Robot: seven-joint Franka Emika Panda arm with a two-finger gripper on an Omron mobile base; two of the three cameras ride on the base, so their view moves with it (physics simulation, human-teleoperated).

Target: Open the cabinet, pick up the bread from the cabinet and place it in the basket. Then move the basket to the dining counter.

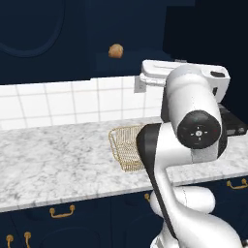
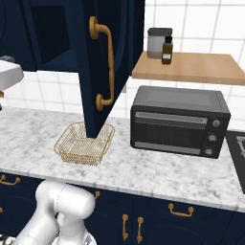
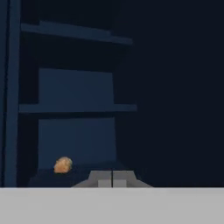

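The cabinet stands open, its door swung out over the wire basket on the marble surface. The bread sits on the lowest cabinet shelf. The claw, fingertips pressed together and empty, faces the shelves, the bread to its left.

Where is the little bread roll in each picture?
Left base view: the bread sits near the top middle, inside the dark open cabinet.
Right base view: the bread is not in it.
Hand view: the bread is low on the left, on the cabinet's bottom shelf.
Shared landmark: the gold basket on the marble counter marks both base views.
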